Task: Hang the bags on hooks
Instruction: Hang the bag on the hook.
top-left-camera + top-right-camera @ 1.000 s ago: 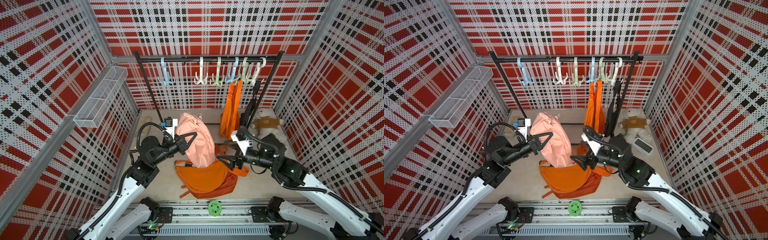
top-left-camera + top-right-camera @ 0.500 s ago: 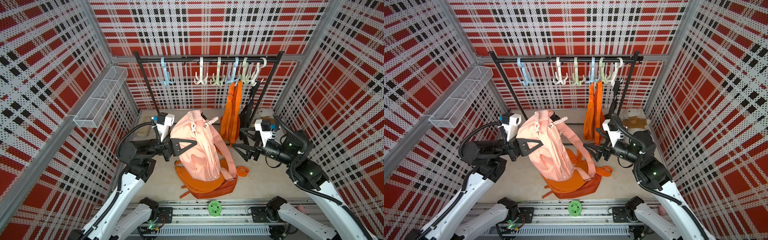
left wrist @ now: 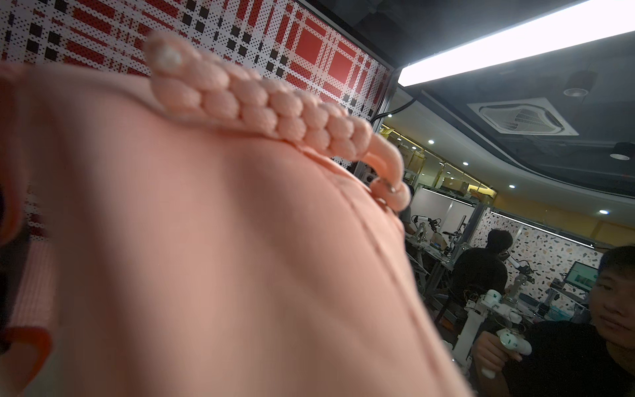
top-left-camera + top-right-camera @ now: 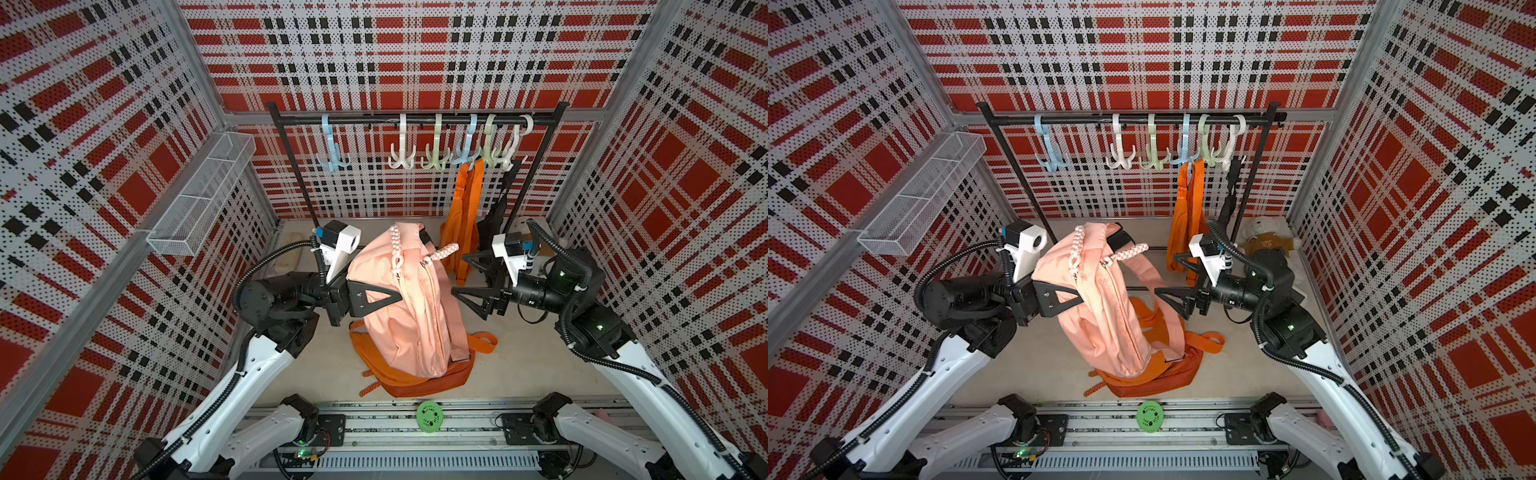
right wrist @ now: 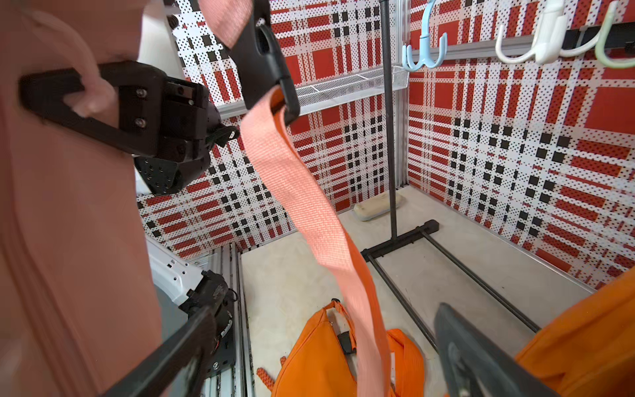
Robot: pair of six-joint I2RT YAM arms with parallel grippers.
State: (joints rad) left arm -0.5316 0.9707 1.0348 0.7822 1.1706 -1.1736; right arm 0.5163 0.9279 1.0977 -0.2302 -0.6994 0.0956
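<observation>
Over the last second the left arm has raised the pink bag point(image 4: 409, 303) from its slump across the orange bag point(image 4: 415, 382) on the table point(image 4: 519, 365). Meanwhile the right arm has drawn back toward its own side, and its hand has spread wide.

The pink bag now stands nearly upright, its long axis tilted, top toward the rear wall. Its low end is over the orange bag; whether it rests there cannot be told.

The left hand point(image 4: 392, 297) is pressed together on the bag's upper flank, pinching fabric, and carries it alone. The right hand point(image 4: 458, 273) is fully spread just beside the bag's other flank and holds nothing. In the right wrist view the pink strap point(image 5: 302, 192) hangs loose between its fingers, seemingly untouched.

The coming move likely turns on one relation: the rail point(image 4: 415, 120) lies above and behind the bag. Its blue hook point(image 4: 332, 156) and white hook point(image 4: 402, 156) are free and roughly in line with the bag's top. The left hand is nearer those; the right sits below the crowded end, where another orange bag point(image 4: 465, 208) hangs. No carry loop is clearly visible.
</observation>
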